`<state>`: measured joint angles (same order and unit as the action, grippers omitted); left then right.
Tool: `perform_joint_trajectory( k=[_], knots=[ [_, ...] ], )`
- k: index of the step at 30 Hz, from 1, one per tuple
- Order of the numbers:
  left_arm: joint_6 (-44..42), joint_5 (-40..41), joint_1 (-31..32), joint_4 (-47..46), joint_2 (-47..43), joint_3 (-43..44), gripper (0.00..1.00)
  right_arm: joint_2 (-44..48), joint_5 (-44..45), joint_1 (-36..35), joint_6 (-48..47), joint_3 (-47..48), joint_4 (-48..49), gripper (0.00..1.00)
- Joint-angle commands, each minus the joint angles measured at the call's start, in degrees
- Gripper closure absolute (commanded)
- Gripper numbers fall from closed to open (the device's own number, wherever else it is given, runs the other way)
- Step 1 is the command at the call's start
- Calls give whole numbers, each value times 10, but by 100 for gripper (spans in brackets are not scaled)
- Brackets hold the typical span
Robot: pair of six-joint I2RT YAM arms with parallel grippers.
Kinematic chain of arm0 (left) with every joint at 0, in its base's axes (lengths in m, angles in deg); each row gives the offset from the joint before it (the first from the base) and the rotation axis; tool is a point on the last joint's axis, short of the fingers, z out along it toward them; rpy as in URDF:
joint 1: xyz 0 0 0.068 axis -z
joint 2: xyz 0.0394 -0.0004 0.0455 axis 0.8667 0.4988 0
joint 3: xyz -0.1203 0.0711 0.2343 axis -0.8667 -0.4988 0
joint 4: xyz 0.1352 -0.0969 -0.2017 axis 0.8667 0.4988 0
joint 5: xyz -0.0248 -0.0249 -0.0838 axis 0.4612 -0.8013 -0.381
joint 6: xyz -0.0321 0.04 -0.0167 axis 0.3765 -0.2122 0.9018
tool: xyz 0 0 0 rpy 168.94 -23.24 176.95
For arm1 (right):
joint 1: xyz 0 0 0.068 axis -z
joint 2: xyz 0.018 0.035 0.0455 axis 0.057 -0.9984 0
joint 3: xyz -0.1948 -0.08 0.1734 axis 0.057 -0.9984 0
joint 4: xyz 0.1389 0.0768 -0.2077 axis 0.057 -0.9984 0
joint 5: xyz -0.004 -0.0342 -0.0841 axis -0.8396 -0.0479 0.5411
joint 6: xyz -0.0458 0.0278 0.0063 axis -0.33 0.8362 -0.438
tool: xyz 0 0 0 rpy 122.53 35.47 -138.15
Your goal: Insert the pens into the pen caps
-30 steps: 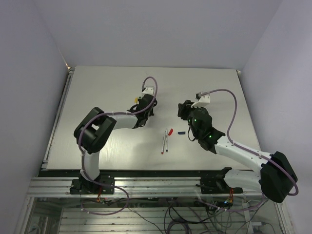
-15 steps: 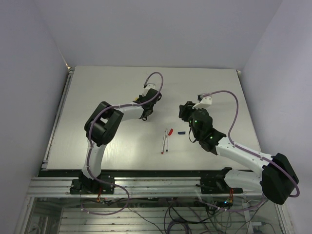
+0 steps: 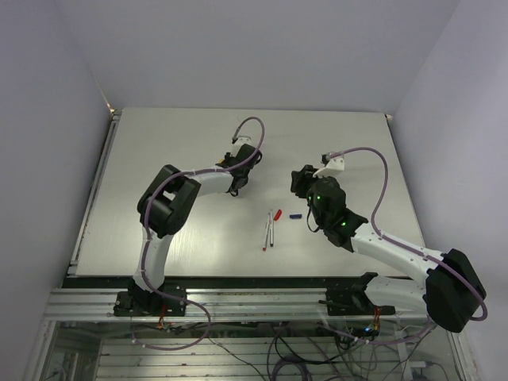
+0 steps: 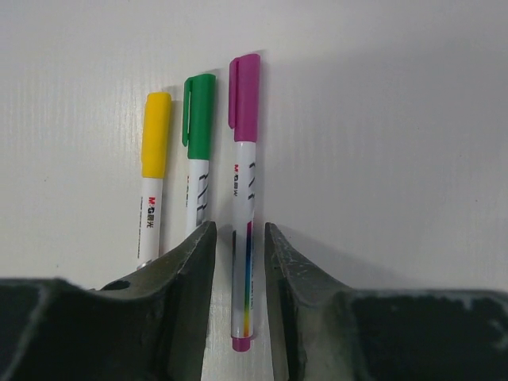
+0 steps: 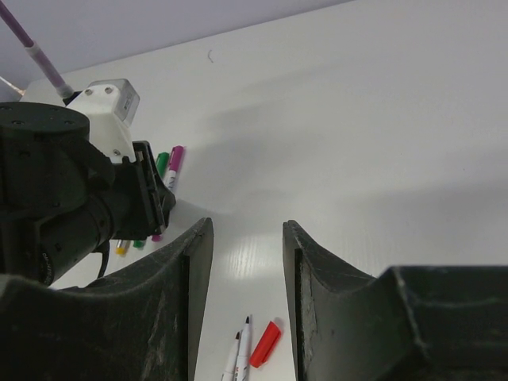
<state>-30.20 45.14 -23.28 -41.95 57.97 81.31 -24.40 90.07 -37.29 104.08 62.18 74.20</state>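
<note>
White table fills the scene, matt and bare but for the markers. Three of them lie side by side under the left wrist camera, each with its cap on: the yellow pen, the green pen and the purple pen. The left gripper straddles the purple pen's barrel with its jaws apart, a sliver of table showing on either side, so nothing is clamped. The right gripper hangs above the table with its jaws apart and empty. The two bare pens lie close together nearer the robot, with the red cap just beside their far ends and the blue cap a little to the right. All four lie on the near side of both grippers. Their tip colours are too small to tell. These barrels look light, stiff and smooth, so they are likely to roll or slide. A pinch across the middle of the barrel should hold one best and leave the tip free. The caps are tiny and apt to skid or twist, so each is best taken by its sides with the mouth left clear.
</note>
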Motion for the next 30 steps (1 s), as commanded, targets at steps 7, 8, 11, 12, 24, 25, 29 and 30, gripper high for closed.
perform_joint_trajectory(
  k=[7, 8, 11, 12, 24, 25, 29, 30],
  knots=[
    [-6, -24, -1, 17, -69, 3, 59, 3, 3, 2, 4, -12, 13, 61],
    [-7, -25, -1, 16, -79, 0, 59, 3, 4, 2, 4, -12, 13, 61],
    [-7, -26, 0, 11, -110, -17, 59, 5, 8, 2, 4, -13, 12, 61],
    [-7, -27, 1, 9, -120, -22, 59, 4, 9, 2, 5, -13, 12, 61],
    [14, -123, 54, 19, -234, -132, 60, 1, 79, 4, 63, -13, -54, 57],
    [14, -133, 61, 17, -246, -147, 60, 7, 84, 8, 72, -16, -58, 52],
    [18, -171, 97, 24, -290, -198, 60, 23, 64, 37, 101, -28, -78, 44],
    [18, -175, 106, 29, -299, -203, 61, 25, 50, 46, 106, -31, -80, 44]
  ],
)
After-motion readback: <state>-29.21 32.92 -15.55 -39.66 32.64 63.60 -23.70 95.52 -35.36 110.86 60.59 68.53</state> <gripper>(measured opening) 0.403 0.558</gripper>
